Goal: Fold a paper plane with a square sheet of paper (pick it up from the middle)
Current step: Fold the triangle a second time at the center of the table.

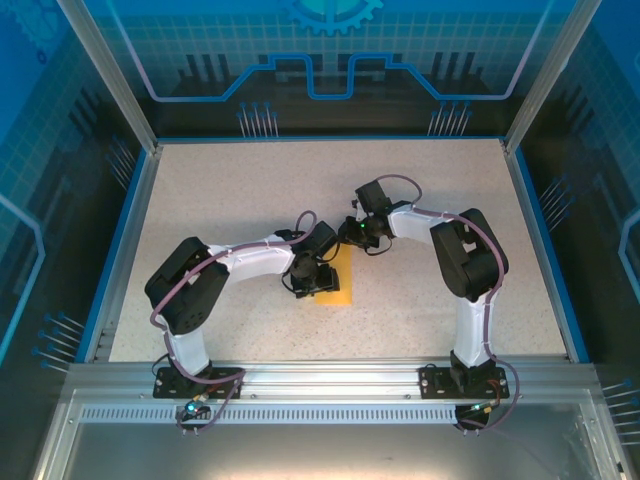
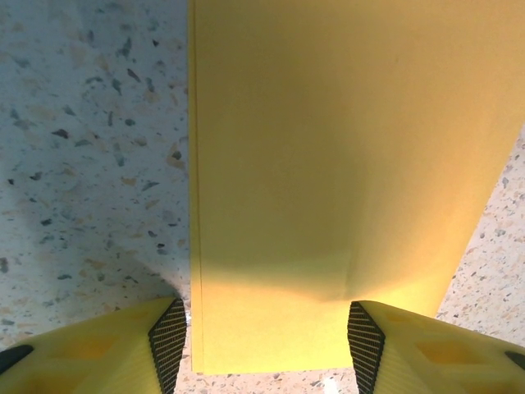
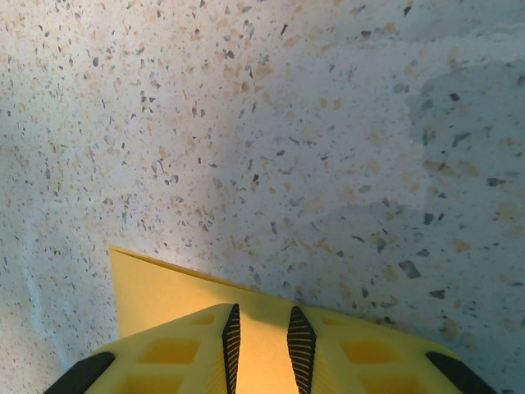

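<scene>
Beneath the parted left pincer [image 2: 262, 349], the folded paper [image 2: 328, 164] lies flat.

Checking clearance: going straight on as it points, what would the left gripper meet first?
Probably the thin orange-yellow paper sheet lying beneath the open left gripper; the gap between them is unclear.

Before me lies a pale speckled worktop [image 1: 250, 180], edged in blue trim [image 1: 330, 139], with blue circuit-patterned panels [image 1: 330, 50] standing beyond it.
</scene>
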Controlling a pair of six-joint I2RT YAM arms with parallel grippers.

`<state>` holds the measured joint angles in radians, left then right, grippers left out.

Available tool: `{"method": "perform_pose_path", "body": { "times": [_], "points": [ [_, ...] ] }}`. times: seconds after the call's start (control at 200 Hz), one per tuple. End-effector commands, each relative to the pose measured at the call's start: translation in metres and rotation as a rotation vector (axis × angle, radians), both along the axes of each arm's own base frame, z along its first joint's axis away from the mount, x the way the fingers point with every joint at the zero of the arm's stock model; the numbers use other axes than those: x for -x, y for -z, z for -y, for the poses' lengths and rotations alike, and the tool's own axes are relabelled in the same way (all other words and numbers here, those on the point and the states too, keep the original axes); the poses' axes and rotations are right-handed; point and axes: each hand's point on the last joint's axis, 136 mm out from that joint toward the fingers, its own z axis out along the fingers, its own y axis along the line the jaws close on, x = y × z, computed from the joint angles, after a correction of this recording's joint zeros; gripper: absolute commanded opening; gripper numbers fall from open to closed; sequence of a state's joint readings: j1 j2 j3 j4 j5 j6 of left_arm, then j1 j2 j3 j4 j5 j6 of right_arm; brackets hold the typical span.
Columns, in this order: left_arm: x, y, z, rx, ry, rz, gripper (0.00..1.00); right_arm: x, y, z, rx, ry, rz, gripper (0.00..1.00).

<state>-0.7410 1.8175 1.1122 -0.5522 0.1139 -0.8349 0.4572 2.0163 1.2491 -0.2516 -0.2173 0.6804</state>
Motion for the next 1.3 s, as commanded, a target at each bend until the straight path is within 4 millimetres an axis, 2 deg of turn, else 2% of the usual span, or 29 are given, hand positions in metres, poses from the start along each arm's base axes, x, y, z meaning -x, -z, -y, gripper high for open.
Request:
{"method": "perform_pose_path", "body": {
  "times": [0.0,0.14,0.475,0.785,1.08,1.295],
  "points": [
    [0.005,-0.008,0.014,0.04,0.042,-0.021,0.56,0.04,0.047,0.017,0.101,-0.002,-0.168,0.28],
    [0.003,-0.01,0.017,0.047,0.052,-0.012,0.51,0.04,0.047,0.017,0.101,-0.002,-0.168,0.28],
    [0.006,-0.001,0.007,-0.013,0.038,-0.028,0.57,0.04,0.048,0.017,0.102,-0.004,-0.168,0.28],
    [0.002,0.004,0.016,0.015,0.044,-0.039,0.58,0.041,0.048,0.018,0.104,-0.003,-0.17,0.28],
    [-0.006,-0.008,0.028,0.071,0.046,-0.002,0.55,0.042,0.049,0.018,0.105,-0.004,-0.174,0.28],
    [-0.007,-0.017,0.026,0.073,0.042,0.018,0.46,0.042,0.049,0.018,0.105,-0.004,-0.174,0.28]
  ]
}}
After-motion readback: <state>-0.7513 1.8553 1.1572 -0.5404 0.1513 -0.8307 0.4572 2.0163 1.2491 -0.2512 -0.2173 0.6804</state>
